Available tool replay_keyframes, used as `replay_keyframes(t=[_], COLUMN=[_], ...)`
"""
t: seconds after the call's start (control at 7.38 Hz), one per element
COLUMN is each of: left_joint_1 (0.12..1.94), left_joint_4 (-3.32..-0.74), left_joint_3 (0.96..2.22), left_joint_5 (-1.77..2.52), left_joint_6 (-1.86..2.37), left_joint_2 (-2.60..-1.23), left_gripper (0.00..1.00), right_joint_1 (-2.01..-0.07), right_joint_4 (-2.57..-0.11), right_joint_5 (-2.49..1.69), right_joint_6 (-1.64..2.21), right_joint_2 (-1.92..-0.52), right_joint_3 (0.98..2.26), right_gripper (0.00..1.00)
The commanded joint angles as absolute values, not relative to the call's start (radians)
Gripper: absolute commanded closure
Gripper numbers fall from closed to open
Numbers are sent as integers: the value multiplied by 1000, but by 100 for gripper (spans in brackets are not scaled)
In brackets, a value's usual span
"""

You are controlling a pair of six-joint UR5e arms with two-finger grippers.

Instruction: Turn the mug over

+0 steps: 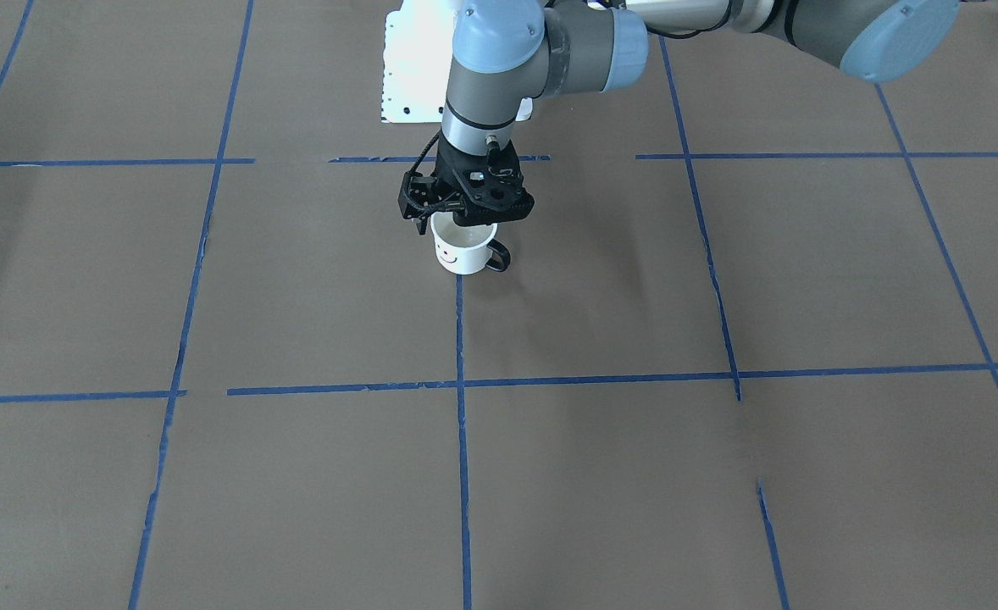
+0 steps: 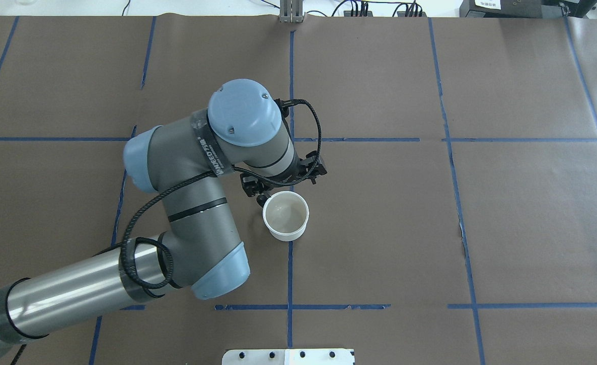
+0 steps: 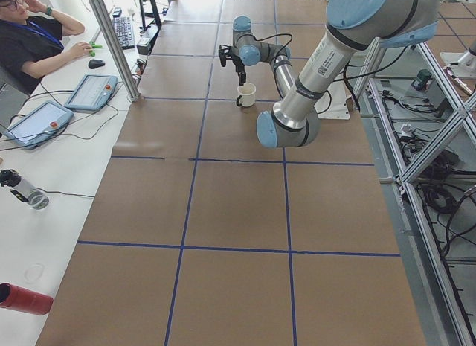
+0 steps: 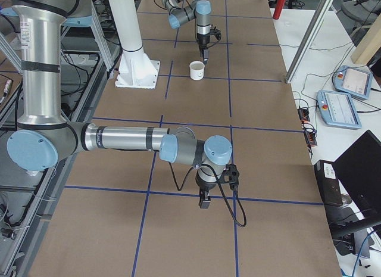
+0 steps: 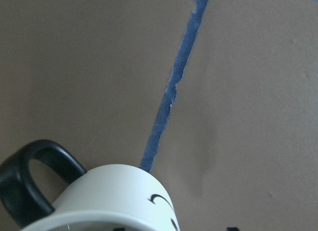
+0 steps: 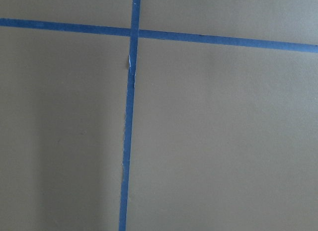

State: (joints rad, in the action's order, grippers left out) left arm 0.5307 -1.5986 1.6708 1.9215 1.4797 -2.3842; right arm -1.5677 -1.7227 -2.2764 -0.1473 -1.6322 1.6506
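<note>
The white mug point(image 1: 463, 247) stands upright with its mouth up on a blue tape line, its smiley face towards the front camera and its black handle point(image 1: 499, 256) to one side. It also shows in the overhead view point(image 2: 286, 215) and low in the left wrist view point(image 5: 107, 201). My left gripper point(image 1: 463, 219) hangs just above the mug's rim on the side away from the robot's base, apart from it, and looks open and empty. My right gripper point(image 4: 204, 202) points down over bare paper far from the mug; I cannot tell whether it is open or shut.
Brown paper with a grid of blue tape point(image 2: 289, 284) covers the table. The white robot base plate point(image 1: 410, 76) lies behind the mug. An operator point(image 3: 33, 41) sits at a side desk with tablets point(image 3: 93, 91).
</note>
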Motion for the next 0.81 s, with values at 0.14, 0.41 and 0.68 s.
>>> replay_keyframes(t=[0.14,0.41,0.68], left_joint_1=[665,824,989], left_joint_4=[-1604,-1614,-1661], left_joint_3=[1837,1847,1847], left_joint_5=[1931,2059,2133], left_joint_6=[1135,854,581], left_joint_2=[-2156,-2013,-1845], left_gripper=[0,0,0], right_joint_1=[-1568,-1568,-1568], right_joint_4=[-1723,-1723,-1723], right_joint_5=[-2276,-2276,-2276], right_joint_6=[-147,-147,-147], right_joint_2=[-1632,-1632,-1632], right_joint_3=[1651,1651,1651], right_gripper=[0,0,0])
